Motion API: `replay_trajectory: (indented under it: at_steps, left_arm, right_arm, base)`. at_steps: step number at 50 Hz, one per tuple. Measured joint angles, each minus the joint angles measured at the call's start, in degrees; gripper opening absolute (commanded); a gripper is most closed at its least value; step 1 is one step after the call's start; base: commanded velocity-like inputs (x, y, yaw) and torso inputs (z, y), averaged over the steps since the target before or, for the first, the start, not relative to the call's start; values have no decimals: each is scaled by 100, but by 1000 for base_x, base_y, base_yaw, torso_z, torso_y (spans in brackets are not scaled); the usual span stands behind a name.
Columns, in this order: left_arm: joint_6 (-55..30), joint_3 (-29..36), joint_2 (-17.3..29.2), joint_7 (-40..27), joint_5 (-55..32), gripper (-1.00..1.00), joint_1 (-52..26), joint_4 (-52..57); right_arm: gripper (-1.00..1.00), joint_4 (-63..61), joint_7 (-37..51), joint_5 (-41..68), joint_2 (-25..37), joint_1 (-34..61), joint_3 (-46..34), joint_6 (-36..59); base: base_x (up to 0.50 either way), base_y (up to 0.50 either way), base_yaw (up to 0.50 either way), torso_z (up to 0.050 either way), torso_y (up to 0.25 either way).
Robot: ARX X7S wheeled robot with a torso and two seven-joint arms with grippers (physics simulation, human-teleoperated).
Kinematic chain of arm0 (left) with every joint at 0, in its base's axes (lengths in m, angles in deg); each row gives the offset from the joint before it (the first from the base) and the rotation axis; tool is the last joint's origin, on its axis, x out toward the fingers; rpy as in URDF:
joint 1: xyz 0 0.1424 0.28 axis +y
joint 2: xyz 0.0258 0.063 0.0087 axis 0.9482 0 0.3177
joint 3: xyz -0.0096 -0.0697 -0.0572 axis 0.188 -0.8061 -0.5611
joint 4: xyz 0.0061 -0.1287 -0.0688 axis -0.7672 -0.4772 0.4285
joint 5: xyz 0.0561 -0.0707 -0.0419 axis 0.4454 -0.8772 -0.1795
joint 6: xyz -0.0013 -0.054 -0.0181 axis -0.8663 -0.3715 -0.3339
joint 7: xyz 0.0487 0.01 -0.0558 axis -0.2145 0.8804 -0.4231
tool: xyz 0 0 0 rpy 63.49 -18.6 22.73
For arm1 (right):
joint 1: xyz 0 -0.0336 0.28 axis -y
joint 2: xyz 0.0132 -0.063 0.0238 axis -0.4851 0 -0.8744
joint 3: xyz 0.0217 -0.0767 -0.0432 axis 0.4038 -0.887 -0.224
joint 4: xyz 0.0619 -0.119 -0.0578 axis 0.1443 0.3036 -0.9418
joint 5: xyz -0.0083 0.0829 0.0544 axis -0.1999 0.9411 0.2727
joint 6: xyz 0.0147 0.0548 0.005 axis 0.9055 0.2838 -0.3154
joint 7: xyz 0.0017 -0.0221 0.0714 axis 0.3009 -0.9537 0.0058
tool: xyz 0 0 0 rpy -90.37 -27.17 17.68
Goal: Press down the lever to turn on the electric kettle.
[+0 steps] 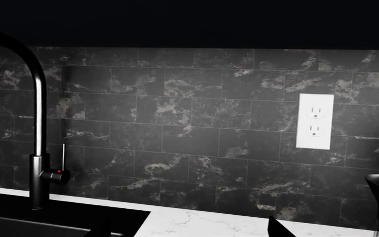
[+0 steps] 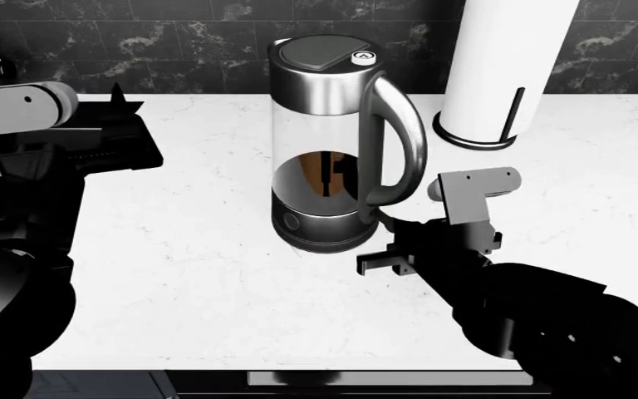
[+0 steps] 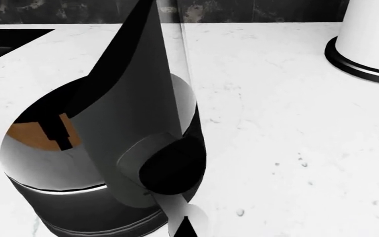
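1. The white marble counter (image 2: 208,291) fills most of the head view, backed by a wall of dark veined tiles (image 1: 196,123).
2. The electric kettle (image 2: 325,141) stands upright near the counter's middle, toward the back. It has a clear glass body, a brushed steel lid with a small round button, a dark steel base with a round knob on its front, and a curved steel loop handle on the side facing the robot's right arm.
3. A white paper-towel roll (image 2: 513,58) stands on its ringed stand behind and to the right of the kettle, well apart from it.
4. The right arm reaches in from the lower right of the head view, its right gripper (image 2: 391,258) low at the kettle's base, just below the handle foot. Whether its jaws are apart or together cannot be told.
5. The left arm lies along the counter's left edge, its left gripper (image 2: 120,112) well away from the kettle and pointing at the wall; only dark tips show, so its state cannot be told.
6. The lever (image 3: 173,165) is a pale round-ended tab at the steel base, just below the dark handle foot, seen close in the right wrist view.
7. A black faucet (image 1: 39,148) and a white outlet (image 1: 315,121) show in the left wrist view.
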Motion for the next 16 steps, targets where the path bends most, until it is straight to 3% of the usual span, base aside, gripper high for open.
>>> replay_trajectory:
  at_steps: [16]
  left_arm:
    - [9, -21, 20, -38, -42, 100, 0, 15]
  right_arm:
    - [-100, 6, 165, 100, -106, -14, 150, 110]
  base:
    - [0, 0, 0, 0, 0]
